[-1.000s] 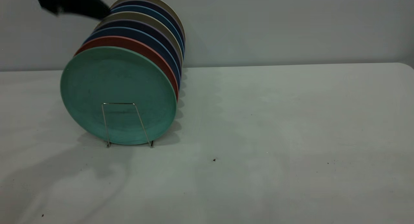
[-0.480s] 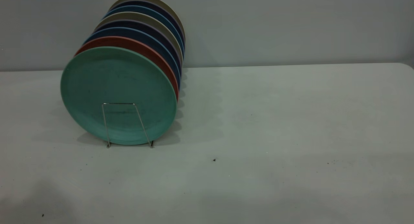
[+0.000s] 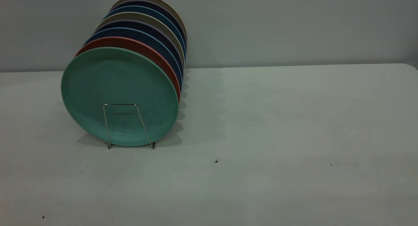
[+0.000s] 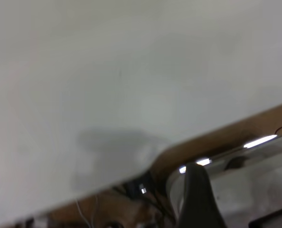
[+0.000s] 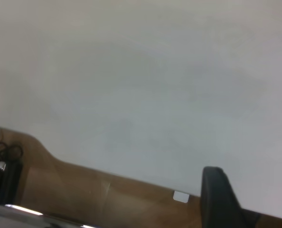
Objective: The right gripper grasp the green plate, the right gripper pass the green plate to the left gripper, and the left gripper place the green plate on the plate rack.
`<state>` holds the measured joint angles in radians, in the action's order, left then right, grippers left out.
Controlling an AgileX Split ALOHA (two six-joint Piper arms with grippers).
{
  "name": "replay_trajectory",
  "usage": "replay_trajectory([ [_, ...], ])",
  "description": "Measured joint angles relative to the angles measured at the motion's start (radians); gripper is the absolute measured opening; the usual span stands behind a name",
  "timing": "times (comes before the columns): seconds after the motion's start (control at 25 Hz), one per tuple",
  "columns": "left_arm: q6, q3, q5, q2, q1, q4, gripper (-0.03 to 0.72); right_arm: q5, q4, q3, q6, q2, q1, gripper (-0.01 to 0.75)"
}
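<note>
The green plate (image 3: 119, 85) stands upright at the front of a row of plates on the plate rack (image 3: 129, 126), leaning behind the rack's front wire loop. No gripper touches it, and neither arm shows in the exterior view. In the right wrist view my right gripper (image 5: 252, 187) is open with nothing between its fingers, hanging over the bare table near its edge. In the left wrist view only a dark part of my left gripper (image 4: 197, 197) shows, also over the table's edge, far from the plates.
Behind the green plate stand a salmon-pink plate (image 3: 138, 45), dark blue plates (image 3: 150, 35) and beige ones, all in the rack at the table's (image 3: 277, 121) back left. A wall runs behind. Brown floor and cables (image 5: 3, 166) lie past the table edge.
A blurred black gripper that hung above the plates' upper left a second ago has left the exterior view. Its shadow on the table has faded. The plates have not moved.
</note>
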<state>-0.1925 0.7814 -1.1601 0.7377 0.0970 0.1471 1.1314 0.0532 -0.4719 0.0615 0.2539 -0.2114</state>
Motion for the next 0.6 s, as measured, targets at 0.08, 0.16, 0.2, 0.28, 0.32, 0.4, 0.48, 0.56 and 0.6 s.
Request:
replay_trajectory([
  [0.08,0.05,-0.096,0.003,-0.078,0.0,-0.041,0.519,-0.001,0.0,0.0,0.0,0.0,-0.011,0.363],
  [0.16,0.092,-0.17,0.005,-0.145,0.0,-0.089,0.519,-0.001,0.0,0.0,0.0,0.0,-0.017,0.363],
  [0.2,0.106,-0.207,0.006,-0.181,0.0,-0.105,0.519,-0.001,0.001,0.0,0.0,0.0,-0.018,0.363],
  [0.28,0.124,-0.265,0.019,-0.251,0.0,-0.122,0.519,-0.001,0.007,0.0,0.0,-0.002,-0.018,0.363],
  [0.32,0.129,-0.286,0.024,-0.285,0.0,-0.122,0.519,-0.001,0.011,0.0,-0.001,-0.003,-0.018,0.363],
  [0.4,0.133,-0.295,0.034,-0.342,0.0,-0.123,0.519,-0.001,0.012,0.0,-0.001,-0.005,-0.018,0.363],
  [0.48,0.133,-0.295,0.038,-0.401,0.0,-0.125,0.519,-0.001,0.012,0.0,-0.001,-0.005,-0.018,0.363],
  [0.56,0.133,-0.295,0.038,-0.449,0.0,-0.125,0.519,-0.001,0.012,0.0,-0.001,-0.005,-0.018,0.363],
  [0.6,0.133,-0.295,0.038,-0.476,0.0,-0.125,0.519,-0.001,0.012,0.0,-0.001,-0.005,-0.018,0.363],
])
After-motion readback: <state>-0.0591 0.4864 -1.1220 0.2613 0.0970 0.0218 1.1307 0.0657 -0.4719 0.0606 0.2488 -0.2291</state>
